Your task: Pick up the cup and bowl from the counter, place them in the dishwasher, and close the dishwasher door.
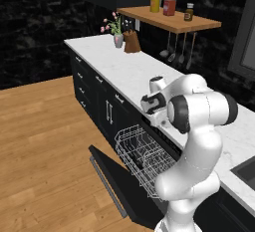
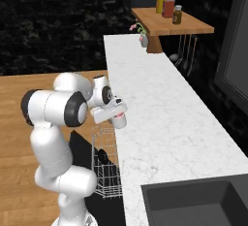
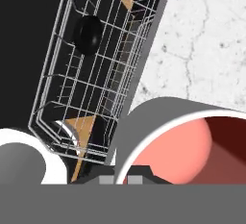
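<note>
Red inside and grey outside, the cup [image 3: 178, 136] is clamped by its rim in the closed gripper [image 2: 116, 115] at the counter [image 2: 160, 108] edge, above the white rack [image 1: 142, 156], probably for lowering beside the black bowl [image 3: 88, 34] already lying there

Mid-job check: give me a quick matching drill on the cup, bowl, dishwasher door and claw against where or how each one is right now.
Things:
1. cup
2. bowl
3. dishwasher door
4. claw

States:
A. lying in the white wire rack
B. folded down open
C. held at the counter's front edge, red inside showing
D. shut on the cup's rim

Pairs: 1-C, 2-A, 3-B, 4-D
</note>
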Robot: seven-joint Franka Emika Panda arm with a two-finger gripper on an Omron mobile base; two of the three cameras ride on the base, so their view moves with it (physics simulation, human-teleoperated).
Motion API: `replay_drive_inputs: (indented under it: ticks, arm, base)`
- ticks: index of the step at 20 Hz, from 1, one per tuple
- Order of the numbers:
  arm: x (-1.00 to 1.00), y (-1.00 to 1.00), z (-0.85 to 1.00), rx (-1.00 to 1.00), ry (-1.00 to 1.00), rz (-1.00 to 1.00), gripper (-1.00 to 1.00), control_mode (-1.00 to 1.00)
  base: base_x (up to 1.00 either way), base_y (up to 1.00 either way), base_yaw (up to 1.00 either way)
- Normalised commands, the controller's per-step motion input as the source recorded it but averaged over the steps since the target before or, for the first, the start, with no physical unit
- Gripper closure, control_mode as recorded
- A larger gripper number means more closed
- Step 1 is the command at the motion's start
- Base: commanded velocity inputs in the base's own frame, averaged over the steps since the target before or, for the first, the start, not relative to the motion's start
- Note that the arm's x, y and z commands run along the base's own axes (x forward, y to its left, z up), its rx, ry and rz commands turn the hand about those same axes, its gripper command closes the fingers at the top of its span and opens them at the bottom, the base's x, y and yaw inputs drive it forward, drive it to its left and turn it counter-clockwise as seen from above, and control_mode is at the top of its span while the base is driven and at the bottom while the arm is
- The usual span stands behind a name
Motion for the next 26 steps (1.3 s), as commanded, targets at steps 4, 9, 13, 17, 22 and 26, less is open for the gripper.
replay_drive_inputs:
  ticks: [4, 9, 13, 17, 22, 26]
  arm:
    - [-1.00, 0.62, -0.19, 0.00, 0.00, 0.00, 1.00, -1.00]
    - [-0.84, 0.65, -0.61, 0.00, 0.02, 0.00, 1.00, -1.00]
    - [-0.04, 0.40, -0.99, -0.01, 0.06, -0.01, 1.00, -1.00]
    - [0.29, 0.19, -1.00, 0.00, 0.05, -0.03, 1.00, -1.00]
    - [0.48, 0.04, -0.96, 0.00, 0.02, -0.04, 1.00, -1.00]
    - [0.53, 0.00, -0.75, -0.01, 0.00, -0.05, 1.00, -1.00]
  base:
    - [0.00, 0.00, 0.00]
    - [0.00, 0.00, 0.00]
    - [0.00, 0.00, 0.00]
    - [0.00, 0.00, 0.00]
    - [0.00, 0.00, 0.00]
    - [0.00, 0.00, 0.00]
